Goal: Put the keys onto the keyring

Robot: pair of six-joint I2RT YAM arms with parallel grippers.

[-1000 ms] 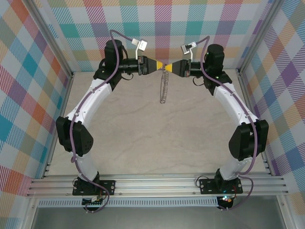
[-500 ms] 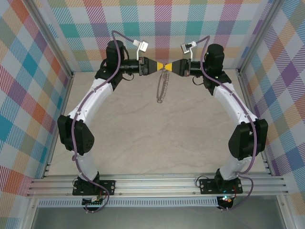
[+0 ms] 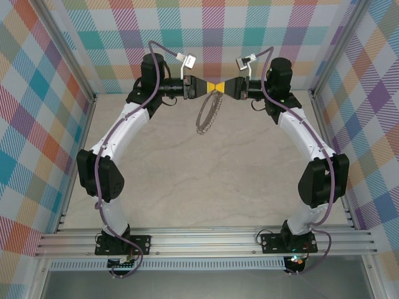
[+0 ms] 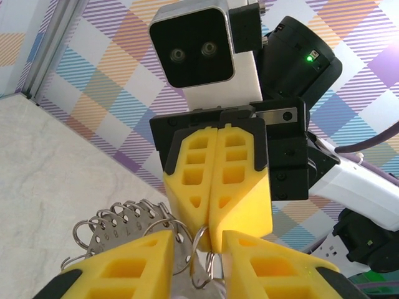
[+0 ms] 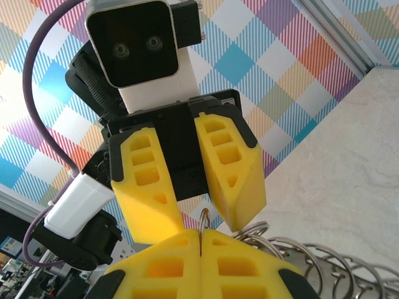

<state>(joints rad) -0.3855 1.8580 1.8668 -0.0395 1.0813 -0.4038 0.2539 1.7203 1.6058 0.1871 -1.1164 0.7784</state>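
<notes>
Pinching a thin ring of the keyring (image 4: 115,233) between the pressed-together fingers of my right gripper (image 5: 201,237), I hold it up above the far end of the table (image 3: 187,174), its scalloped loop dangling below. My left gripper (image 4: 198,249) meets it tip to tip, fingers spread around that ring.

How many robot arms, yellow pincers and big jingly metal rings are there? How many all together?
Robot arms: 2 (left arm, right arm)
Yellow pincers: 2 (left pincer, right pincer)
Metal keyring: 1
Total: 5
</notes>
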